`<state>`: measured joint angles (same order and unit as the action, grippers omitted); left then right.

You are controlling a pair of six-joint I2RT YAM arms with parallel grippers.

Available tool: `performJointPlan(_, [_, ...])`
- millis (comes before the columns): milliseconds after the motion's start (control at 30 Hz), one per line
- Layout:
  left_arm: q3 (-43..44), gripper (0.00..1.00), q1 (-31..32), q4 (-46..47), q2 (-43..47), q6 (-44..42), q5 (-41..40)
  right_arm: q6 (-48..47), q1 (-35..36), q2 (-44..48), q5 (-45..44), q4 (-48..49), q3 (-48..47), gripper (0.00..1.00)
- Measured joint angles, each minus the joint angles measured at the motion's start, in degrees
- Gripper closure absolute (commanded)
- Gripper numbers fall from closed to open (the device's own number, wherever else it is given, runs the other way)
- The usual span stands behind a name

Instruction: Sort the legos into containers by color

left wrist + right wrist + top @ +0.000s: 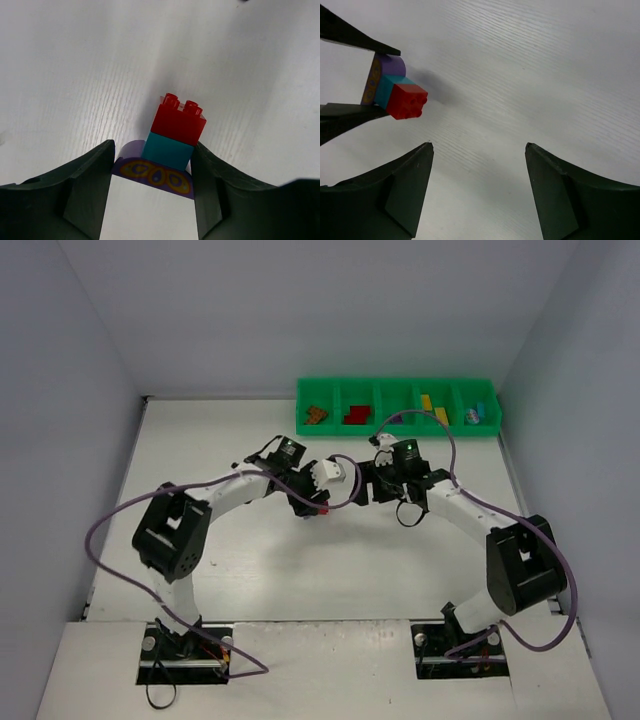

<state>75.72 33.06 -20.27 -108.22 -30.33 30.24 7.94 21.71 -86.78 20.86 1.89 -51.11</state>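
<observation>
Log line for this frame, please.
left gripper: shut on brick stack, purple-teal-red | right gripper: open, empty, facing it | green tray: some bricks sorted

We've got a plain white table (300,570) here, boxed in by pale grey-blue walls (300,310) on three sides, with soft, even light.
</observation>
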Motion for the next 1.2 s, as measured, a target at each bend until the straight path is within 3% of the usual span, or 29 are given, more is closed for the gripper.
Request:
performJointPlan(67, [-3.1, 0.81, -0.2, 2.2, 4.5, 1.3, -0.1, 2.2, 0.0, 0.0, 3.0, 0.1, -1.4, 0.22])
performJointPlan(367, [-12.6, 0.81, -2.2, 15.9, 23.4, 8.6, -0.3, 13.8, 0.3, -0.2, 16.5, 4.4, -8.3, 0.21])
performJointPlan(867, [-16.3, 0.81, -2.2, 20.3, 26.9, 12.7, -1.9, 23.6, 6.5, -4.8, 19.6, 12.2, -12.1, 0.30])
performJointPlan(1067, [-16.6, 0.81, -2.2, 21.1, 26.9, 13.1, -2.3, 23.7, 6.8, -5.0, 19.5, 12.7, -12.1, 0.38])
performJointPlan(1200, [-16.6, 0.81, -2.2, 21.7, 26.9, 13.4, -2.3, 23.5, 6.8, -5.0, 19.1, 13.0, -12.1, 0.62])
